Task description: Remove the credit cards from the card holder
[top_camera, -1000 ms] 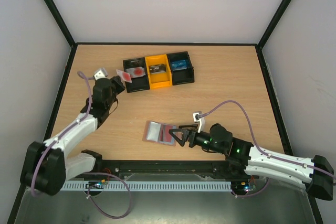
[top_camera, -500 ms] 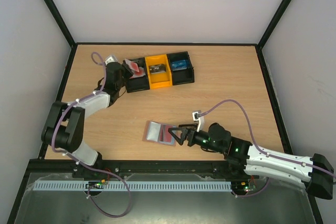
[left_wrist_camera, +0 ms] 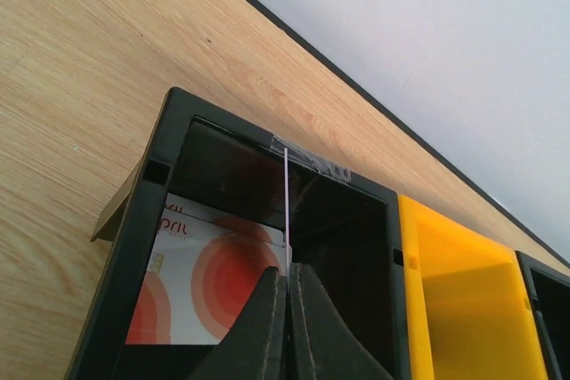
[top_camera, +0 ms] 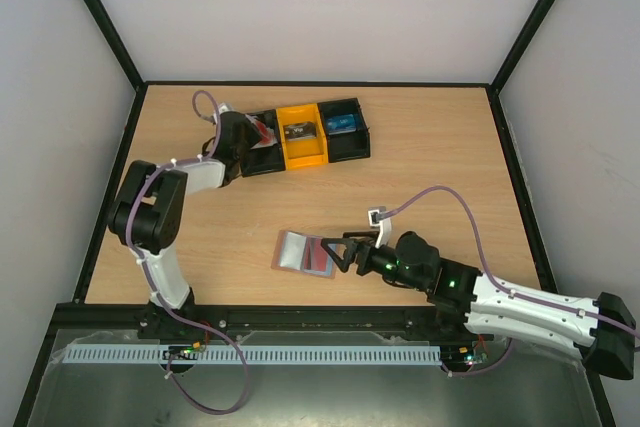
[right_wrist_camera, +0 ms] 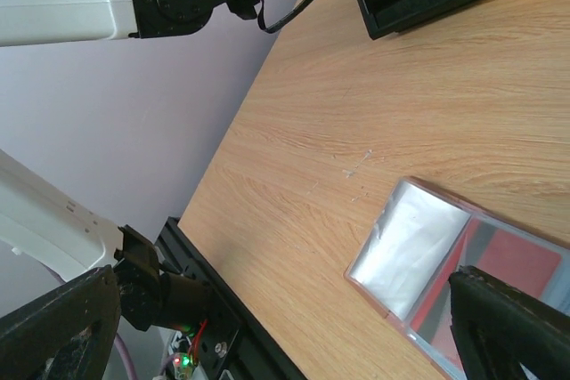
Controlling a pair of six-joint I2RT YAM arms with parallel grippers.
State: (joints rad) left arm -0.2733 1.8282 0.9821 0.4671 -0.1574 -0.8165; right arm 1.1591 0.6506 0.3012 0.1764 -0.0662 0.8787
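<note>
The tray sits back left on the worktop. A card lies in its left compartment, and a second card stands over it in the left gripper. The holder lies near the front, well apart.

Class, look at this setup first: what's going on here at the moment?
The left arm holds a card edge-on in shut jaws over the left black bin of the tray, where a pale card with red rings lies. The right arm hovers with open jaws over the open holder on the table, a red card showing inside it.
</note>
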